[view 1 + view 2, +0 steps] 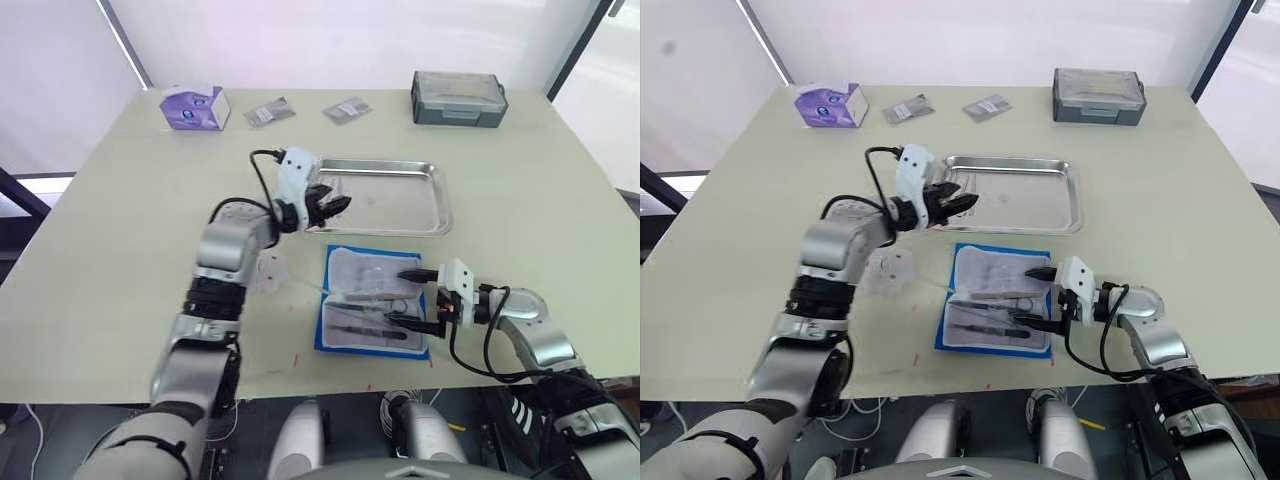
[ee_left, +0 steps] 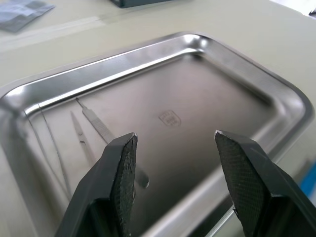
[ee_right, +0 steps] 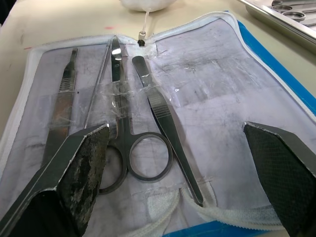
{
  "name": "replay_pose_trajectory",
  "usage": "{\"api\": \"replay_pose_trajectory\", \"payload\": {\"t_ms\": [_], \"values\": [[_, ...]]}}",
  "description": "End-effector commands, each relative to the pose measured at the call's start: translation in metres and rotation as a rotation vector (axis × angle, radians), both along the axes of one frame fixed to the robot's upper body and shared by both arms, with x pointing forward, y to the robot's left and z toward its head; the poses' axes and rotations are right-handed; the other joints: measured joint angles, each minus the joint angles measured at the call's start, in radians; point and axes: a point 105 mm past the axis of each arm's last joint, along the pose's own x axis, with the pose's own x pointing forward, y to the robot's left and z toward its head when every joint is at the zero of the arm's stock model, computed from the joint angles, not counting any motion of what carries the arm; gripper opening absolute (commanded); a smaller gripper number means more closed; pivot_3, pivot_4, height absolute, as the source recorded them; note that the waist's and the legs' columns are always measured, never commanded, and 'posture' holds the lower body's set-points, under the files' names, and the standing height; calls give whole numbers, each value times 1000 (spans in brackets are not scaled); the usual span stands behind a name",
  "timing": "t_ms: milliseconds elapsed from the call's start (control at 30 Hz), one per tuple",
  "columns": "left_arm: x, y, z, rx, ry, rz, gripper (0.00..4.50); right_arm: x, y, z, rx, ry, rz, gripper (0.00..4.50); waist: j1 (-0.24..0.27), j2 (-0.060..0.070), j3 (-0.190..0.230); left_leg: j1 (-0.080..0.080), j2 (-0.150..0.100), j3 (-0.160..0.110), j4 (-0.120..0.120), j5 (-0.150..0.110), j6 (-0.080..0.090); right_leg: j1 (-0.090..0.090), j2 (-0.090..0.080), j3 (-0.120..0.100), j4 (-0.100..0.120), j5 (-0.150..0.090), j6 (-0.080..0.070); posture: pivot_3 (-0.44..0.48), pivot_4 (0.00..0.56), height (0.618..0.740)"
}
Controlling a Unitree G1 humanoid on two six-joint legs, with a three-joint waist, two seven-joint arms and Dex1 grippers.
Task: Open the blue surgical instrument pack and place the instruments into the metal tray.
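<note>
Beige table (image 1: 120, 260) – blue surgical instrument pack (image 1: 372, 298) unfolded, long axis toward metal tray (image 1: 400, 195); both grippers spread

Head cameras overlook the table (image 1: 120, 300); wrist cameras look closely along each pincer.

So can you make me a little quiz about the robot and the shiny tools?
1. True or false: the blue surgical instrument pack lies open on the table.
2. Which end effector hovers over the metal tray? A) left B) right
3. Fill in: the scissors in the pack lie beside the ____.

Key:
1. True; its pale lining shows, with instruments in it.
2. A; the left end effector is open above the tray, and the right end effector is open over the pack.
3. tweezers.
</note>
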Motion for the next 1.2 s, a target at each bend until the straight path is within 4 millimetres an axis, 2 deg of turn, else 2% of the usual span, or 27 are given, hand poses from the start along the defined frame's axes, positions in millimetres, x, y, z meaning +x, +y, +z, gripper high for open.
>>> {"api": "replay_pose_trajectory", "payload": {"t_ms": [33,233,500,700,900,1200], "values": [[-24,-14,10,24,-75,-252,2660,-10,-16,-36,-91,141,-54,4500,3,0,0,0,0,0,0,0,0,0,0,0,0,0,0,0,150,727],[-54,-14,-9,108,-55,-501,2660,-13,-15,-36,-84,139,-53,4500,4,0,0,0,0,0,0,-2,4,0,0,0,0,0,0,0,150,727],[-67,-18,-44,286,-73,-694,2660,-13,-14,-35,-81,140,-55,4500,8,0,0,0,0,0,0,-3,5,0,0,1,0,0,0,0,150,727],[-65,-22,-58,329,-71,-767,2660,-13,-16,-34,-82,137,-61,4500,12,0,0,0,0,1,0,-3,5,-1,0,1,0,0,0,0,150,727],[-73,-26,-67,329,-37,-837,2660,-14,-19,-35,-88,139,-70,4500,15,0,0,-1,0,1,0,-3,5,-1,0,1,0,0,0,0,150,727],[-74,-24,-81,347,8,-827,2660,-14,-20,-34,-88,138,-79,4500,18,0,0,-1,0,1,0,-3,5,-1,0,1,0,0,0,0,150,727]]}}
